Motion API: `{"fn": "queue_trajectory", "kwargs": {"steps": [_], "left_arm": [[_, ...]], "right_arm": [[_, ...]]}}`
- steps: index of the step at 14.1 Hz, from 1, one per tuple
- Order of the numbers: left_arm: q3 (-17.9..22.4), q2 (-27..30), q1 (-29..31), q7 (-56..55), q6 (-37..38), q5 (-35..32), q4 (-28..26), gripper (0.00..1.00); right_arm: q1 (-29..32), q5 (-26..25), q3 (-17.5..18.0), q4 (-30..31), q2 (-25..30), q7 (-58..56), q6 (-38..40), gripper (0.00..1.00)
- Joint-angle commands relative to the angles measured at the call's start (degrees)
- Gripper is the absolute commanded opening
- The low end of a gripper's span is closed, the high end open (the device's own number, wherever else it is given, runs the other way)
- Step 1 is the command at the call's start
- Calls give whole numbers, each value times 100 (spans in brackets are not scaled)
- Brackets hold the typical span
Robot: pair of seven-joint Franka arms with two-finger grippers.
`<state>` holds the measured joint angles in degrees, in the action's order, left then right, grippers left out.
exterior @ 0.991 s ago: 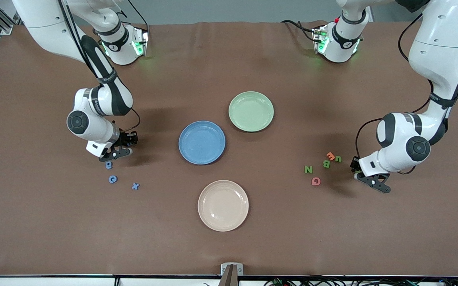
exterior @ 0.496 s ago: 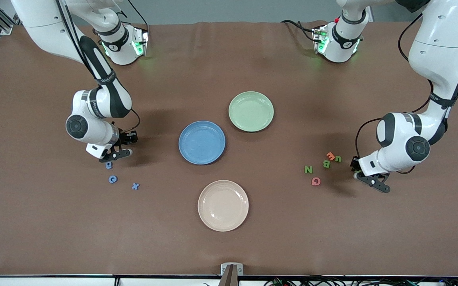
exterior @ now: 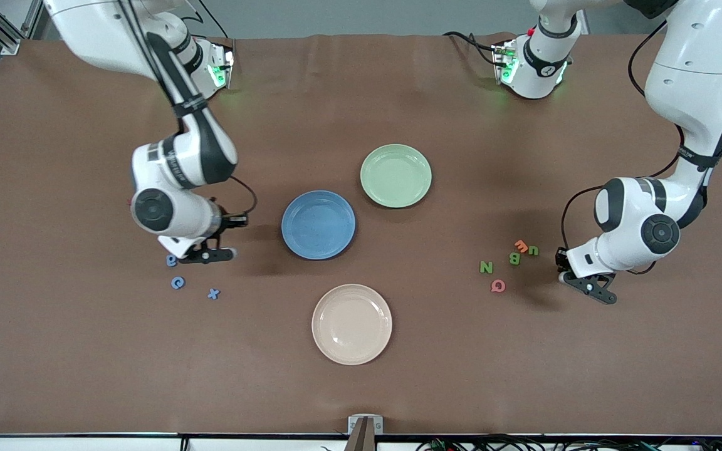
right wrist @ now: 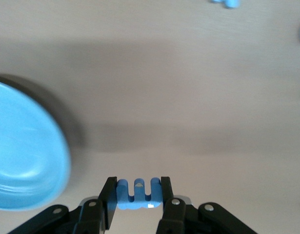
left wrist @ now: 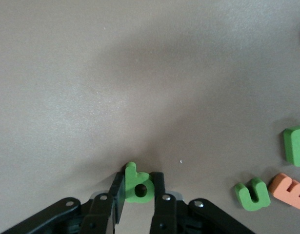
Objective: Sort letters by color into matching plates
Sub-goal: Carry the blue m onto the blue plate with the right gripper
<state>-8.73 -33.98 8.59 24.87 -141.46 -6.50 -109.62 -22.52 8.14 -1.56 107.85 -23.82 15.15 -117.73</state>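
Note:
My left gripper (left wrist: 138,181) is shut on a green letter b (left wrist: 138,187), low at the table beside the green u (left wrist: 252,193) and green B (left wrist: 296,145). In the front view this gripper (exterior: 590,289) sits toward the left arm's end from the green N (exterior: 486,267), B (exterior: 514,258) and u (exterior: 533,250). My right gripper (right wrist: 138,187) is shut on a blue comb-shaped letter (right wrist: 138,195). It hangs (exterior: 210,254) between the loose blue letters (exterior: 177,283) and the blue plate (exterior: 318,224). The pale green plate (exterior: 396,175) holds nothing.
A cream plate (exterior: 351,324) lies nearer the front camera than the blue plate. An orange E (exterior: 521,245) and a pink Q (exterior: 497,285) lie among the green letters. Three more blue letters (exterior: 172,260) (exterior: 213,293) lie on the brown table.
My right arm has swung from over the blue letters toward the blue plate, carrying the blue letter. My left gripper has stayed in place and closed on the green b.

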Motion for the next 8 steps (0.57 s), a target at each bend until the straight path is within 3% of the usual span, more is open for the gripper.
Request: {"fn": "queue_trajectory", "kwargs": {"steps": [1,5,8], "left_arm": [[-23,295,20,62,144,-71,-77,0],[-50,594,-15,0,672,-19,28,0],[-224,805,-24,-393,979,-9,64,0]], "right_arm": [[-427,92,-64,-869,-728,873,102,2],[-911,92,-64,-1678,-1458,2182,40,2],[-1052,74,-64,-1741,-1599,2597,14,2]]}}
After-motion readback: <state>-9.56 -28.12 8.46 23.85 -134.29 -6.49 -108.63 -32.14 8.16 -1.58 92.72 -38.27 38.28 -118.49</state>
